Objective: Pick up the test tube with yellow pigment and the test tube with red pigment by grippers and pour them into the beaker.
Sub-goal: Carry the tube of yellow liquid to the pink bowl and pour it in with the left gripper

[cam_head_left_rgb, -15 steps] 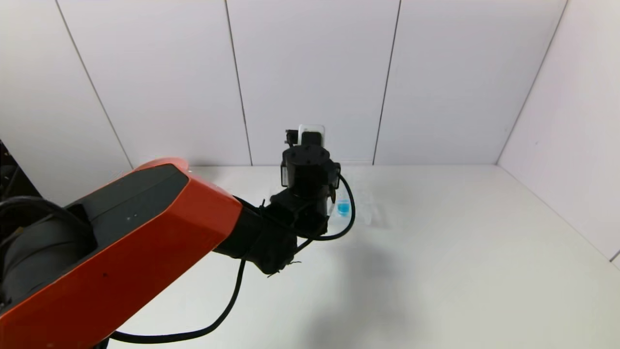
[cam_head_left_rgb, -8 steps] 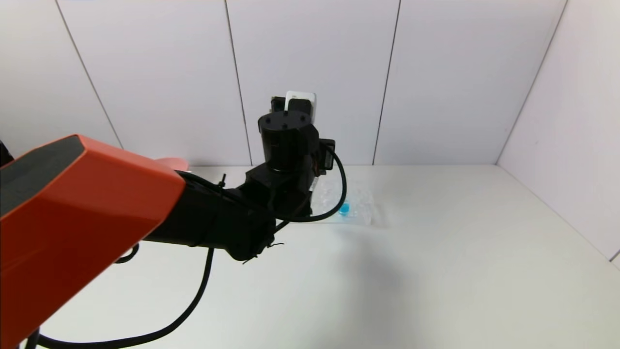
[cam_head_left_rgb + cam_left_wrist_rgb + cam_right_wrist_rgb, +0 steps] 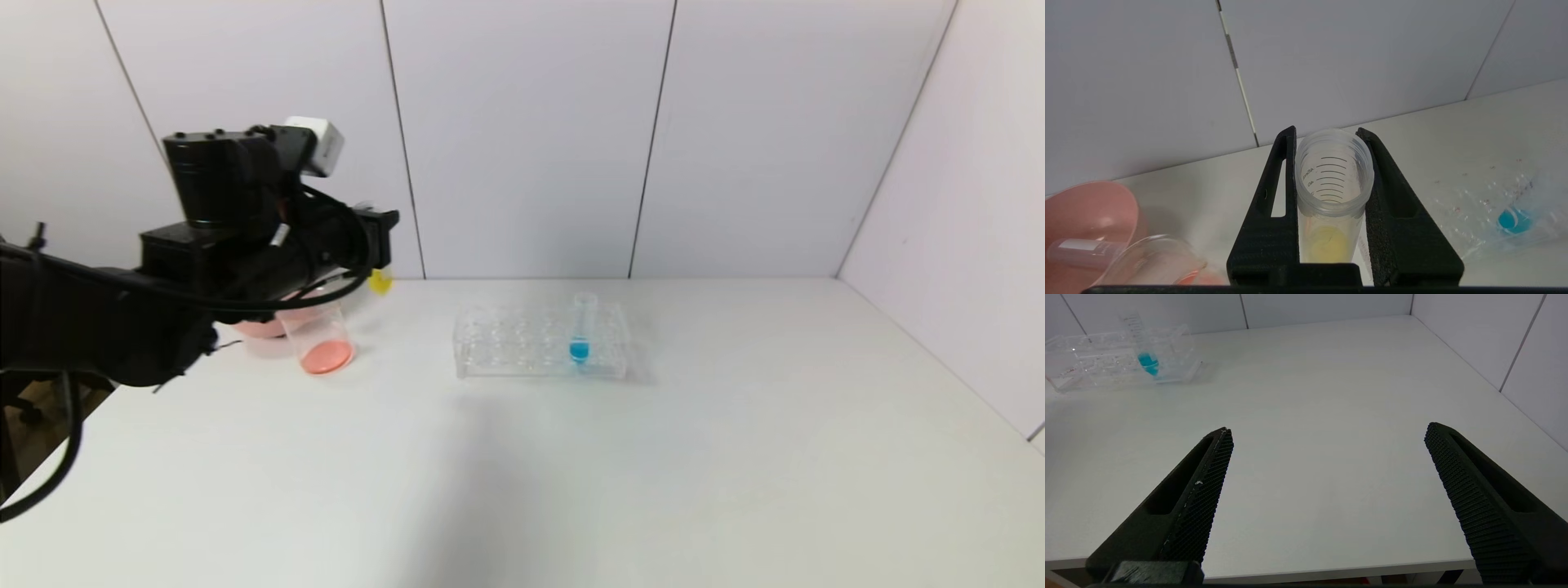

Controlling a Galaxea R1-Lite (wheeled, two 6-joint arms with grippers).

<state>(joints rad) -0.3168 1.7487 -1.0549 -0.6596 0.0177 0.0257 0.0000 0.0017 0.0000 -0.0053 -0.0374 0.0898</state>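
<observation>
Left gripper [image 3: 1330, 163] clamped on test tube with yellow pigment [image 3: 1331, 204], raised at 1 o'clock of beaker [image 3: 318, 339]. Right gripper [image 3: 1327, 465] parked, jaws wide.

The worktop [image 3: 653, 457] is seen from the head camera, high up, looking forward and down toward the back wall, with the rack [image 3: 540, 341] mid-scene. The left wrist view is taken close behind the left hand [image 3: 1331, 171], aimed along its fingers at the wall and worktop; the rack [image 3: 1502, 212] is caught at one edge. The right wrist view is taken low over the worktop's near edge, past the right hand [image 3: 1327, 457], facing the far corner. The rack [image 3: 1118, 355] is shared by all three views.
</observation>
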